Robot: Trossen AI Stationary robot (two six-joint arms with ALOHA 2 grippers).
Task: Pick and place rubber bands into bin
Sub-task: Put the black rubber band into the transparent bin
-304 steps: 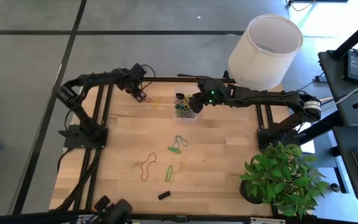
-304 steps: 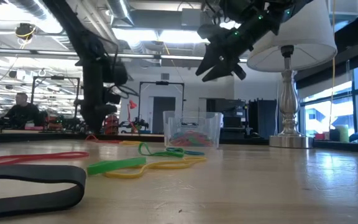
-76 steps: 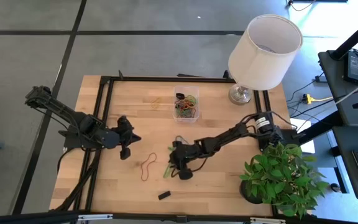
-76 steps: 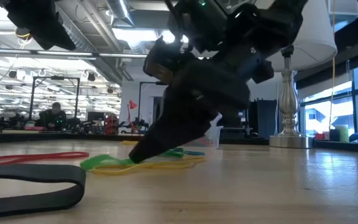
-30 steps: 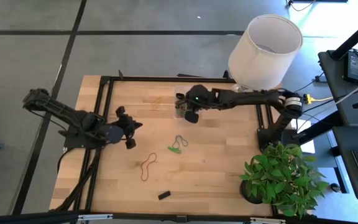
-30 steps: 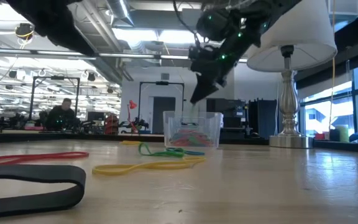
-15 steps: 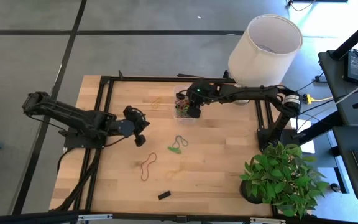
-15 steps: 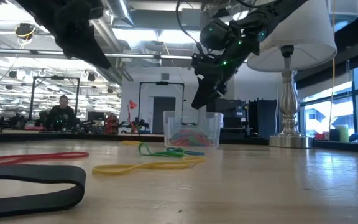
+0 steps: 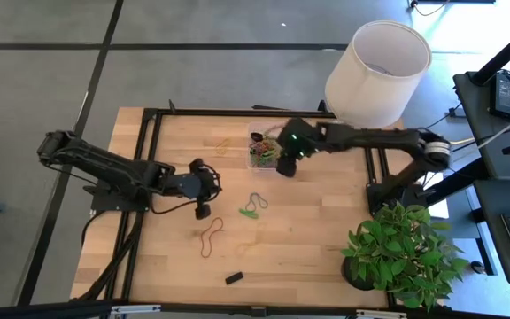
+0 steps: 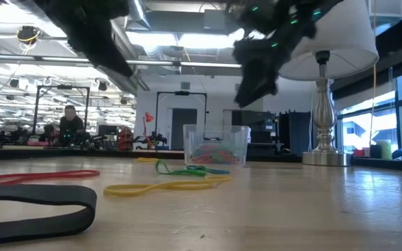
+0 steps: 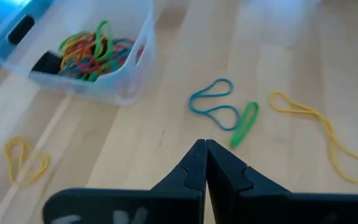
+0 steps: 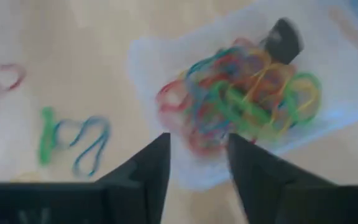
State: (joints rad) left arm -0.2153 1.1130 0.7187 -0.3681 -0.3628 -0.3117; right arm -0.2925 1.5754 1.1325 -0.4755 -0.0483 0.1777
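Note:
The clear bin (image 9: 264, 156) stands at the table's far middle, holding several coloured rubber bands (image 12: 241, 93). My right gripper (image 12: 197, 163) hangs open above the bin's near right corner (image 9: 285, 167), with nothing between its fingers. Loose bands lie flat on the wood: a blue one (image 11: 215, 102) and a green one (image 11: 246, 122) side by side, a yellow one (image 11: 319, 134), a red one (image 9: 211, 237), and another yellow one (image 9: 222, 144) far left of the bin. My left gripper (image 11: 205, 155) is shut and empty, above the table left of the blue and green bands (image 9: 204, 206).
A lamp with a big white shade (image 9: 377, 71) stands at the far right corner, close behind my right arm. A potted plant (image 9: 401, 252) is on the table's near right corner. A wide black band lies near the front edge, close to the low camera.
My right gripper is about as open as before, and a little lower. My left gripper, still shut, has gone toward the table's right edge and up, nearer the blue and green bands.

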